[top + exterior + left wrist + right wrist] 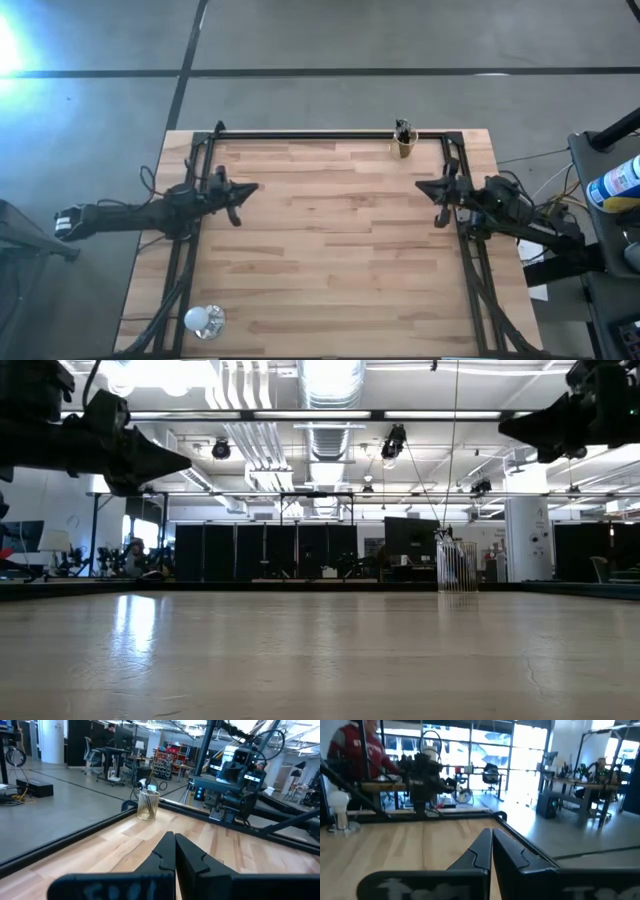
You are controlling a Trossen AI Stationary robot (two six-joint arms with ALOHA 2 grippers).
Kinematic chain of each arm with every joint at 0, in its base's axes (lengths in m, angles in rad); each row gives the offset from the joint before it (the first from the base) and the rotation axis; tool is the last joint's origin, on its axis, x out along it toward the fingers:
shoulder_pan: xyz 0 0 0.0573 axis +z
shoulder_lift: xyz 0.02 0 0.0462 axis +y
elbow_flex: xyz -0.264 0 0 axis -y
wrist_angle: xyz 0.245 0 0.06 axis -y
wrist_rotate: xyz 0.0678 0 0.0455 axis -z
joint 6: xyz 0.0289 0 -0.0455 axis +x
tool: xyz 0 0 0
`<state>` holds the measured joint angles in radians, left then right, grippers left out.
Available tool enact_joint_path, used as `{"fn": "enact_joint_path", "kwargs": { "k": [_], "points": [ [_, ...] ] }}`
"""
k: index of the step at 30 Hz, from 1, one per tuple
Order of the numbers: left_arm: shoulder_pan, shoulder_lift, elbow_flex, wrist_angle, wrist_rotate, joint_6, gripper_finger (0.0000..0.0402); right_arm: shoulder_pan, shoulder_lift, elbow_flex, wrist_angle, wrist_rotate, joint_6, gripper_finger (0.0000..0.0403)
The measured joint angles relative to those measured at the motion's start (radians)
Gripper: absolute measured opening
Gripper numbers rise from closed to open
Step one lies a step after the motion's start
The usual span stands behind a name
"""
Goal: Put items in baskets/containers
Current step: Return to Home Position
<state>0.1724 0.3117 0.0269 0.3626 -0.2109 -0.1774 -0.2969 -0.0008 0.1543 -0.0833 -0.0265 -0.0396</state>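
The gold wire-mesh cup [403,146] stands upright on its base at the table's far edge, right of the middle, with dark sticks [402,129] standing in it. It also shows in the left wrist view [148,805] and the low view [456,567]. My left gripper [256,187] is shut and empty above the table's left side. My right gripper [419,184] is shut and empty above the right side, a little nearer than the cup. No loose sticks show on the table.
A white bulb-shaped lamp on a silver base sits at the table's near left corner; it also shows in the right wrist view [340,807]. A black frame [330,134] runs along the far edge and both sides. A person [362,750] stands beyond the table.
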Motion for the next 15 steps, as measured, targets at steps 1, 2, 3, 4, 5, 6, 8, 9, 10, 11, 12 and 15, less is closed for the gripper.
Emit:
{"fn": "enact_joint_path", "kwargs": {
  "k": [1,2,3,4,5,6,8,9,10,11,12,15],
  "points": [
    [0.000,-0.015,0.000,-0.015,-0.002,0.000,0.0000,0.001,0.001,-0.002,0.009,0.000,-0.001,0.0008],
    [0.001,-0.031,0.000,-0.027,-0.002,0.000,0.0000,0.000,0.002,-0.006,0.007,0.004,-0.001,0.0008],
    [0.002,-0.047,0.000,-0.038,-0.007,0.000,0.0000,0.000,0.011,-0.011,0.002,0.003,-0.006,0.0008],
    [0.003,-0.058,0.000,-0.051,-0.011,0.000,0.0000,0.001,0.022,-0.014,0.016,0.002,-0.009,0.0008],
    [0.002,-0.075,0.000,-0.066,-0.017,0.001,0.0000,0.000,0.025,-0.020,0.028,0.003,-0.001,0.0008],
    [0.002,-0.092,0.000,-0.080,-0.023,0.001,0.0000,0.000,0.023,-0.029,0.034,0.003,0.003,0.0008],
    [0.003,-0.116,0.000,-0.102,-0.025,0.001,0.0000,0.000,0.008,-0.042,0.048,0.002,0.003,0.0008],
    [0.003,-0.132,0.000,-0.109,-0.026,0.001,0.0000,0.000,0.001,-0.049,0.052,0.002,0.004,0.0008],
    [0.003,-0.148,0.000,-0.117,-0.026,0.002,0.0000,0.000,0.001,-0.055,0.058,0.003,0.006,0.0008],
    [0.003,-0.160,0.000,-0.135,-0.026,0.005,0.0000,0.000,0.001,-0.058,0.067,0.003,0.007,0.0008],
    [0.003,-0.175,0.000,-0.161,-0.028,0.010,0.0000,0.000,0.001,-0.061,0.068,0.003,0.007,0.0008],
    [0.003,-0.226,-0.004,-0.207,-0.046,0.018,0.0000,0.000,0.001,-0.073,0.078,0.003,0.011,0.0008]
  ]
}}
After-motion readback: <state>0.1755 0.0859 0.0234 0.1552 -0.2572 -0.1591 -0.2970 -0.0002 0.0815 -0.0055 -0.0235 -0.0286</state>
